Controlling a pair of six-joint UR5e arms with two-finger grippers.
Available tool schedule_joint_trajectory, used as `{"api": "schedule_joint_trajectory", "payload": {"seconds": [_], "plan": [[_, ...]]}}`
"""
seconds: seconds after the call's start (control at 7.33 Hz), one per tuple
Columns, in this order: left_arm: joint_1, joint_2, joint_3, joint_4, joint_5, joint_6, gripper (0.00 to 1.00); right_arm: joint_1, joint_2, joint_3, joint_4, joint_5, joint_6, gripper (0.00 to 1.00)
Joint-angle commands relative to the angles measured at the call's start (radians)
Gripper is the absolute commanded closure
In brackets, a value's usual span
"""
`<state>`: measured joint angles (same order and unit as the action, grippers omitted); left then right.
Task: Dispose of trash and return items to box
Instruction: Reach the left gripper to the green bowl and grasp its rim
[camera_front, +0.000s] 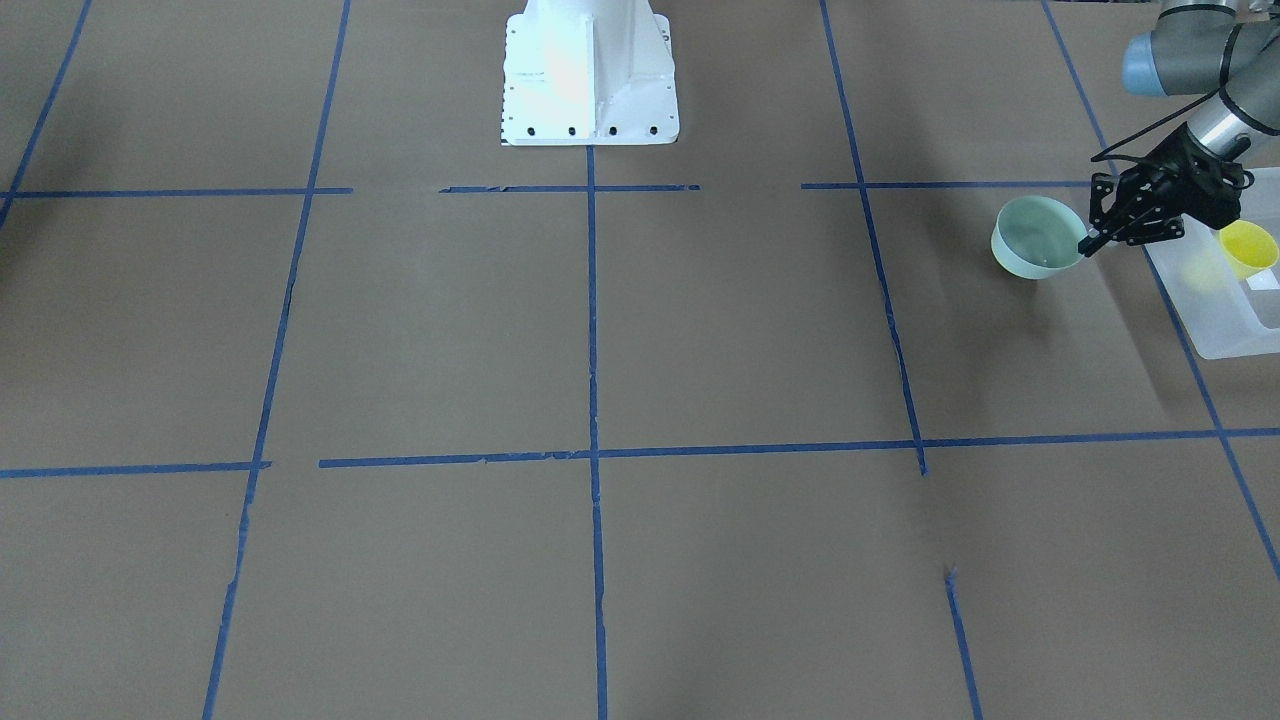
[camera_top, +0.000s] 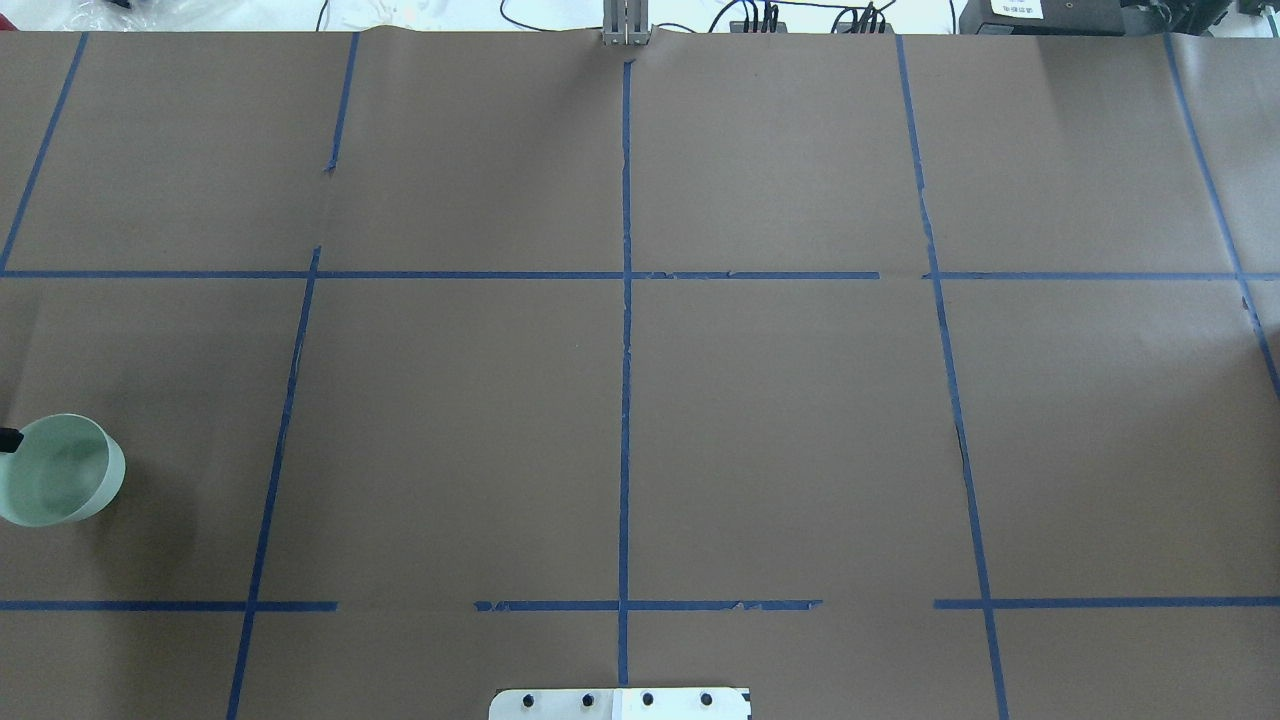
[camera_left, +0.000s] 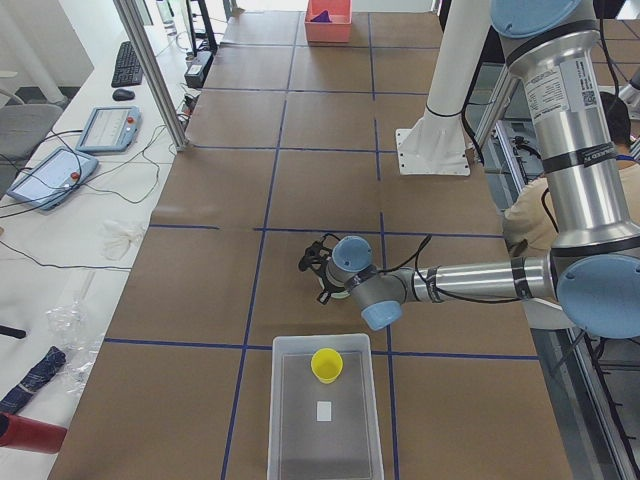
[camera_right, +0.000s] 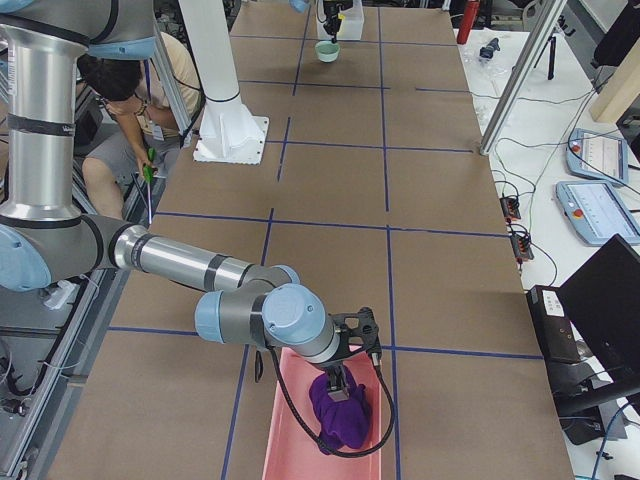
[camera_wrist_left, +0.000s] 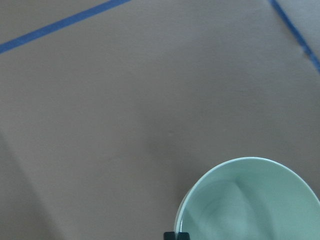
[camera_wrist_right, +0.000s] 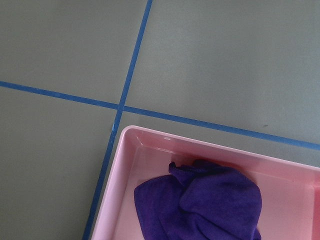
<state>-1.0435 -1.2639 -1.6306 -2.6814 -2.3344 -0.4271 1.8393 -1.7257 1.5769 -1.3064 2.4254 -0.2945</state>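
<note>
Two items belong in the box (camera_front: 1215, 320). The yellow cup (camera_front: 1248, 247) already stands inside it near one end, while the green bowl (camera_front: 1038, 238) hangs just beside the box's wall, over the brown table (camera_front: 700, 330).

Left gripper (camera_front: 1088, 243): fingers pinched narrowly on the bowl's rim, at the edge nearest the box. The bowl looks slightly tilted, so it is probably off the surface.

Right gripper (camera_right: 338, 383): poised over a purple cloth (camera_right: 340, 425) in a pink tray (camera_right: 285, 440) at the table's other end. Whether it is wide or closed cannot be told.

Step in hand, by judgement: carrying the bowl across the wall. To do it well, raise the base above the wall and aim for the bare floor away from the cup. Lower until the bowl sits flat and only then release, since a bowl pinched by its rim can swing.
</note>
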Motion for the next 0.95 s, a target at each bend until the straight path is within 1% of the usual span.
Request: {"api": "schedule_joint_trajectory", "payload": {"seconds": [0.0,0.14,0.27,0.41,0.55,0.68,0.82], "plan": [[-0.173,-0.005,-0.015,0.173,-0.121,0.229,1.0,0.0,0.0,0.0,-0.001,0.0,0.0,0.0],[-0.267,-0.006,-0.061,0.334,-0.129,0.387,1.0,0.0,0.0,0.0,-0.001,0.0,0.0,0.0],[-0.364,-0.012,-0.078,0.483,-0.128,0.568,1.0,0.0,0.0,0.0,-0.001,0.0,0.0,0.0],[-0.459,-0.029,-0.071,0.603,-0.12,0.732,1.0,0.0,0.0,0.0,0.001,0.001,0.0,0.0],[-0.577,-0.032,-0.054,0.683,-0.059,0.883,1.0,0.0,0.002,0.002,-0.001,0.001,0.0,0.0],[-0.683,-0.084,0.018,0.731,0.03,1.001,1.0,0.0,0.002,0.002,-0.001,0.001,0.0,0.0],[-0.749,-0.17,0.176,0.73,0.036,1.115,1.0,0.0,0.002,0.002,-0.001,0.001,0.0,0.0]]}}
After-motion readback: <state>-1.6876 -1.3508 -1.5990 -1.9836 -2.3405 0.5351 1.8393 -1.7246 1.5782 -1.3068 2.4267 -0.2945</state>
